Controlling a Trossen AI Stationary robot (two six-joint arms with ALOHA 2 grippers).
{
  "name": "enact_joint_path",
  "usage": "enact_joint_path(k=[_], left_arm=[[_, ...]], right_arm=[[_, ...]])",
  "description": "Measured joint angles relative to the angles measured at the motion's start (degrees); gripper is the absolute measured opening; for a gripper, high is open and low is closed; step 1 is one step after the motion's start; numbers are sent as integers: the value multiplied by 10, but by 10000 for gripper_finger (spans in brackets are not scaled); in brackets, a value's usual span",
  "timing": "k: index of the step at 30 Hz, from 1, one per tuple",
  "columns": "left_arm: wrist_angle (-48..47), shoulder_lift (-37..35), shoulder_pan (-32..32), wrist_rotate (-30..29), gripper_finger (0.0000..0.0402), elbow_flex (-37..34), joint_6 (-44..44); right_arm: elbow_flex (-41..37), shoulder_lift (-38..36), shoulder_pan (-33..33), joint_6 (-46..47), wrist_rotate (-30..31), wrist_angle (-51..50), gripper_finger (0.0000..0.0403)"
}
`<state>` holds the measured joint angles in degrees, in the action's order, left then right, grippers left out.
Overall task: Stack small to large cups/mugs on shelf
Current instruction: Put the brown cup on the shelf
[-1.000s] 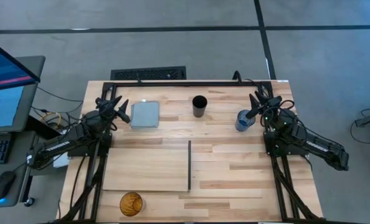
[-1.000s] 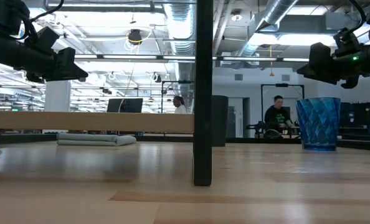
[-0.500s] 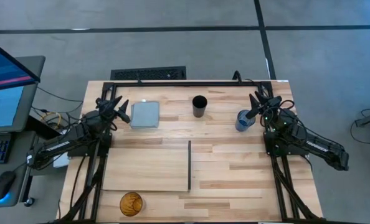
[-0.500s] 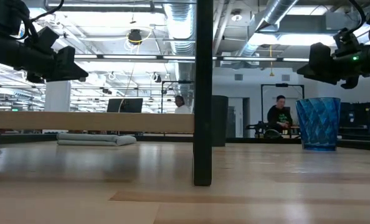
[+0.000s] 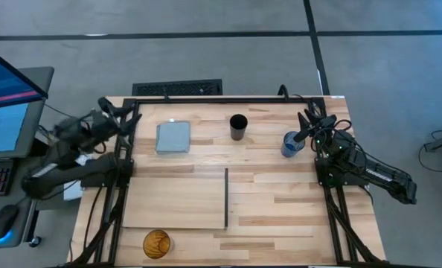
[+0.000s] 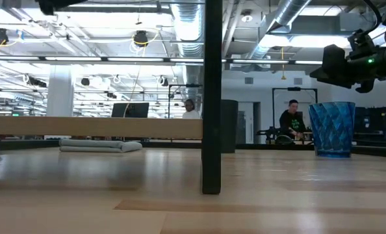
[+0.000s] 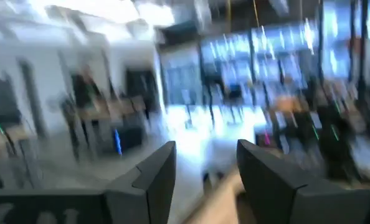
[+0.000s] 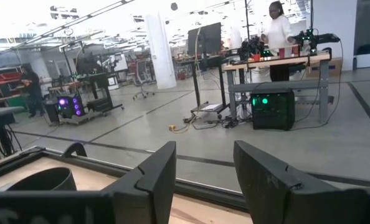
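Across the pale wooden surface [image 5: 280, 201] I count three cups, one shelf and one grey-blue pad [image 5: 173, 137], with nothing stacked yet. My blue cup [image 5: 291, 144] stands near the right edge, just beside the right gripper [image 5: 307, 125], whose jaws are parted and hold nothing. My black cup [image 5: 238, 127] stands toward the far edge, near the middle, well apart from both arms. My amber cup [image 5: 156, 243] sits at the near edge, close beside the shelf [image 5: 176, 199], a flat light board raised above the surface with a black strip [image 5: 226, 198] along its right end.

My left gripper [image 5: 111, 113] is off the surface's left edge, raised and blurred; its wrist view shows the jaws apart with nothing between them.

I judge all three cups light, stiff and probably plastic (the blue one shows faceted, see-through walls in the low view), so likely smooth and prone to slipping or tipping under a sideways nudge. I would take each by pinching one wall at the rim, one finger inside and one outside, and I judge the blue one the widest, so it would go at the bottom with the smaller two nested inside.

Beyond the surface, at least three people [image 6: 290, 122] are visible in the room.
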<state>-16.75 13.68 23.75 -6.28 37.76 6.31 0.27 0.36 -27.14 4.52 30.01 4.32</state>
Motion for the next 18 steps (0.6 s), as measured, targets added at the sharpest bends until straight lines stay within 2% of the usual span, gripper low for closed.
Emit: enact_joint_path(k=[4, 9, 11, 14, 18], left_arm=[[-131, 99, 0, 109, 143, 134, -27], [-180, 202, 0, 310, 137, 261, -85], [-175, 229, -2, 374, 137, 298, -108], [-182, 263, -13, 438, 137, 338, -127], [-208, 296, -46, 523, 136, 358, -130]], right_arm=[[0, 0, 0, 0, 0, 0, 182], [0, 0, 0, 0, 0, 0, 182], [0, 0, 0, 0, 0, 0, 182], [0, 0, 0, 0, 0, 0, 182], [0, 0, 0, 0, 0, 0, 182]])
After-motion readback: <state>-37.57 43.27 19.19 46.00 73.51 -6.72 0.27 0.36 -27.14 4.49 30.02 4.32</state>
